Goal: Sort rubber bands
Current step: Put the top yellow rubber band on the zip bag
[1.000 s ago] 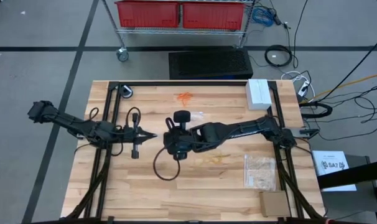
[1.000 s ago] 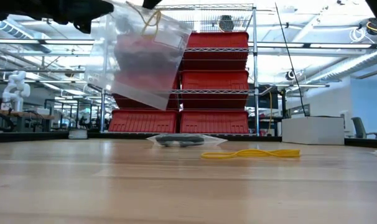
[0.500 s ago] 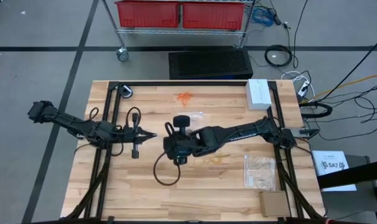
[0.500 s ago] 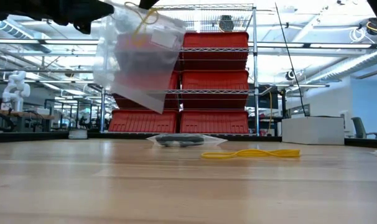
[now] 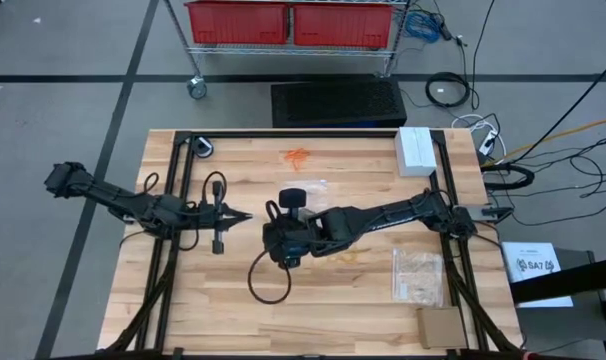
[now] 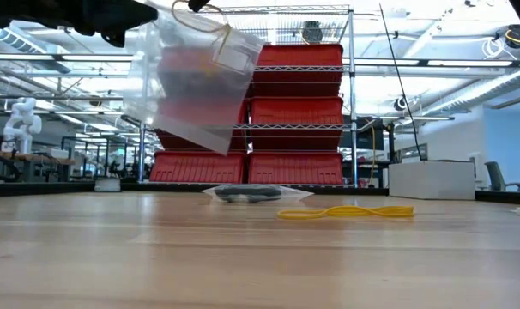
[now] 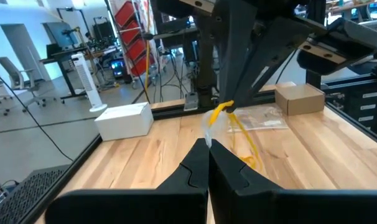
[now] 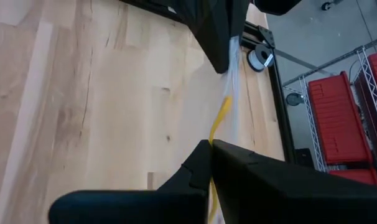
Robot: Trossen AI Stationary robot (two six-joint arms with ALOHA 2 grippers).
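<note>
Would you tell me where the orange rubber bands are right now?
High view: the orange rubber bands lie near the table's far edge, left of the white box.

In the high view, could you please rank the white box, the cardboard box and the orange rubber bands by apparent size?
Largest to smallest:
1. white box
2. cardboard box, roughly alike, partly cut off, so unsure
3. orange rubber bands

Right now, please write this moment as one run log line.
left end effector: shut on clear bag | right end effector: shut on yellow rubber band | bag lifted
</note>
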